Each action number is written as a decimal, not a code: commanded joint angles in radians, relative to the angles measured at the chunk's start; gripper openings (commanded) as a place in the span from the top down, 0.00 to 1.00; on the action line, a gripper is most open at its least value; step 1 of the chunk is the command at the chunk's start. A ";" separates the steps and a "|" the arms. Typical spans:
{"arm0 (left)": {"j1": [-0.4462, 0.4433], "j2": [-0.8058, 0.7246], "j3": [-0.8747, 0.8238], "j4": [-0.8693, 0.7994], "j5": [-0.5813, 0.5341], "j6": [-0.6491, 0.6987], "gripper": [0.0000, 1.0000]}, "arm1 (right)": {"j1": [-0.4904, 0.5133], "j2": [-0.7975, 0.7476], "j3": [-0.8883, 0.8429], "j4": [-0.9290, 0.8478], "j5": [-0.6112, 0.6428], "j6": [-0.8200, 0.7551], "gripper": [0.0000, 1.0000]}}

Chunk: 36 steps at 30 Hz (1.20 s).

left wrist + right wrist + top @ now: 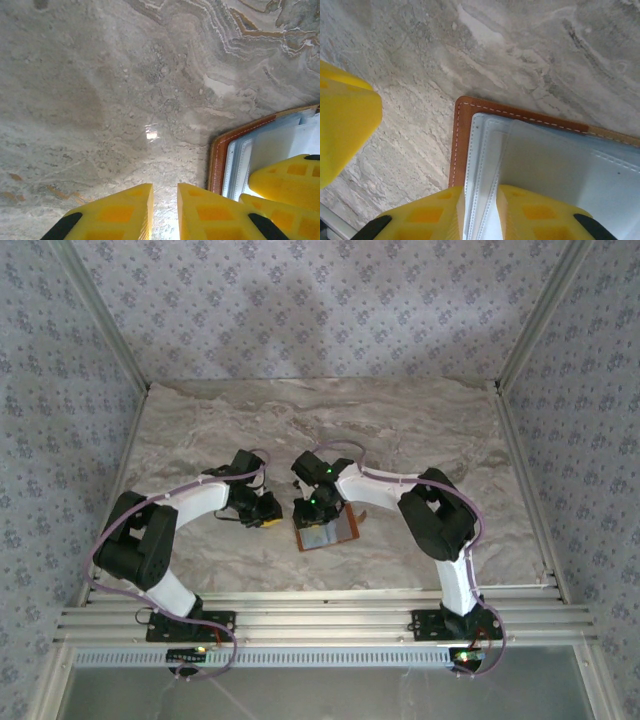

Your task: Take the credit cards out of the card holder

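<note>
The card holder (330,537) is lying open and flat on the marble-patterned table (420,440), near the table's near edge and roughly midway between the two arms, its orange-brown leather facing down and its grey-blue lining facing up. In the right wrist view its stitched brown corner (457,145) is framing pale, layered pocket edges, and what is sitting inside those pockets cannot be told. The right gripper (310,515) is reaching down onto the far-left part of the holder. Its yellow fingers are part open and opening, with the stitched pocket layers running straight into the gap between them, so it is not pinching the lining but hanging over it near the holder's left edge. Just beside the holder's left side, the left gripper (268,515) is hanging low over bare table, apart from the leather. Its fingers are drawn almost together (165,210), with nothing between them but marble showing through. In the left wrist view the holder's corner (216,160) is lying to the right of those fingers, with the right gripper (282,197) sitting over the lining. In the right wrist view one of the left gripper's fingers (345,120) is showing just off the holder's left side.
</note>
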 commanded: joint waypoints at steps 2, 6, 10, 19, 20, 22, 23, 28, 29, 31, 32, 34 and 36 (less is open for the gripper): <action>-0.011 -0.013 0.011 -0.009 0.018 0.013 0.79 | -0.011 -0.009 -0.026 -0.041 0.057 0.012 0.72; -0.021 -0.003 0.022 -0.008 0.016 0.009 0.79 | -0.013 -0.020 -0.021 -0.072 0.096 0.012 0.70; -0.029 0.003 0.032 -0.005 0.015 0.007 0.79 | -0.012 -0.021 -0.006 -0.114 0.149 0.015 0.67; -0.037 0.007 0.033 -0.004 0.014 0.005 0.79 | -0.004 -0.025 0.035 -0.206 0.277 0.014 0.58; -0.037 0.009 0.035 -0.003 0.013 0.006 0.79 | -0.001 -0.026 0.040 -0.219 0.293 0.014 0.57; -0.037 0.011 0.037 -0.002 0.013 0.006 0.79 | 0.003 -0.025 0.054 -0.244 0.319 0.013 0.56; -0.038 0.012 0.037 -0.002 0.014 0.006 0.79 | 0.004 -0.024 0.061 -0.259 0.334 0.014 0.55; -0.039 0.017 0.040 -0.003 0.014 0.007 0.79 | 0.011 -0.024 0.092 -0.330 0.404 0.028 0.50; -0.039 0.019 0.043 -0.004 0.014 0.008 0.79 | 0.012 -0.024 0.096 -0.342 0.416 0.028 0.49; -0.039 0.021 0.045 -0.005 0.015 0.009 0.79 | 0.012 -0.026 0.100 -0.359 0.438 0.029 0.48; -0.041 0.023 0.046 -0.006 0.014 0.010 0.79 | 0.013 -0.028 0.101 -0.366 0.448 0.029 0.47; -0.042 0.026 0.051 -0.006 0.014 0.009 0.79 | 0.010 -0.030 0.100 -0.377 0.466 0.031 0.46; -0.043 0.029 0.054 -0.008 0.014 0.009 0.79 | 0.006 -0.031 0.098 -0.387 0.484 0.030 0.45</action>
